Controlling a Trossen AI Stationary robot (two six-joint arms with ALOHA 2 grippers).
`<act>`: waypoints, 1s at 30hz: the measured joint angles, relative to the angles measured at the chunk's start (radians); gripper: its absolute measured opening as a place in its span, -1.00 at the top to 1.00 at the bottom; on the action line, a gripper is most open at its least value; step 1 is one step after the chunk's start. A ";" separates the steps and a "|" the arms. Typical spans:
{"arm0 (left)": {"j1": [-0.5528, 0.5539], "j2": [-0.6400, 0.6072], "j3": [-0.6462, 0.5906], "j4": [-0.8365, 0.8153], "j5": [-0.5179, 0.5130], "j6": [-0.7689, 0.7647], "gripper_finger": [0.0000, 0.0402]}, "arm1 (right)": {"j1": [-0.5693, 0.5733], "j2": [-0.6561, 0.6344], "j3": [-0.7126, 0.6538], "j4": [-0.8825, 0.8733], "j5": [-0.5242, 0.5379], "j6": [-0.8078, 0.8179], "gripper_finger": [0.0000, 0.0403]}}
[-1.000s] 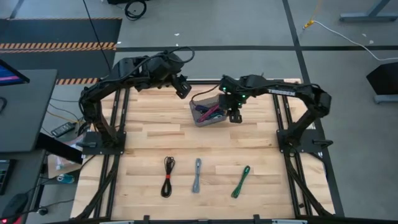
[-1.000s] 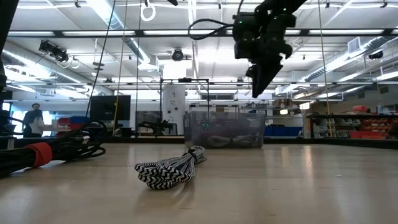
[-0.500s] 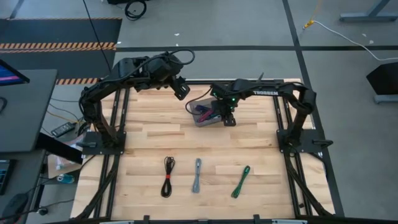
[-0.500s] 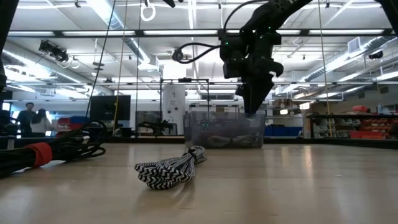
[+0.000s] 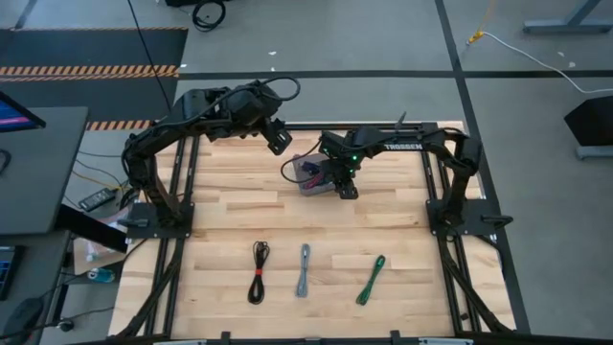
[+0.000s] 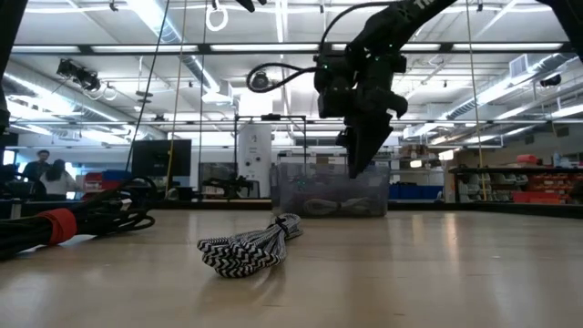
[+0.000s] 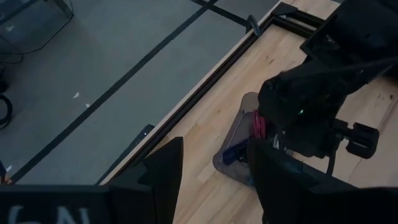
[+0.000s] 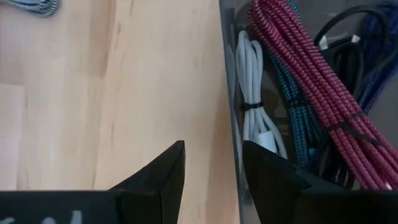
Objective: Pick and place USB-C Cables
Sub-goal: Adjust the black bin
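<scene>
While looking down from above, count three USB-C cables loose on the table, in a row toward 6 o'clock: black cable with red tie at 7, grey cable at 6, green cable at 5. All well apart, none touched.

One translucent bin at 12 o'clock of table centre. Inside, per right wrist view, at least five bundles packed side by side: white cable against the wall, then teal cable, maroon cable, black cable, purple cable. Exact total impossible to tell.

Two grippers. Right gripper over the bin's 4 o'clock edge, pointing down, fingers spread, nothing pinched; bin wall right below the gap. Left gripper raised at 11 o'clock of the bin, fingers spread, empty.
</scene>
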 joint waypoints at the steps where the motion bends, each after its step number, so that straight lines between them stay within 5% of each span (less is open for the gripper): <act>1: 0.000 0.000 0.000 0.000 0.000 0.000 0.07 | 0.002 0.007 0.000 0.000 0.001 0.000 0.17; 9: 0.000 0.000 0.000 -0.001 0.000 0.000 0.07 | 0.022 0.037 -0.001 0.008 0.010 0.026 0.25; 18: 0.000 0.000 0.000 -0.002 0.000 0.010 0.07 | 0.050 0.031 0.000 0.004 -0.013 0.074 0.92; 30: 0.000 0.000 0.000 -0.005 0.000 0.010 0.07 | 0.122 0.031 0.000 0.044 -0.035 0.118 0.93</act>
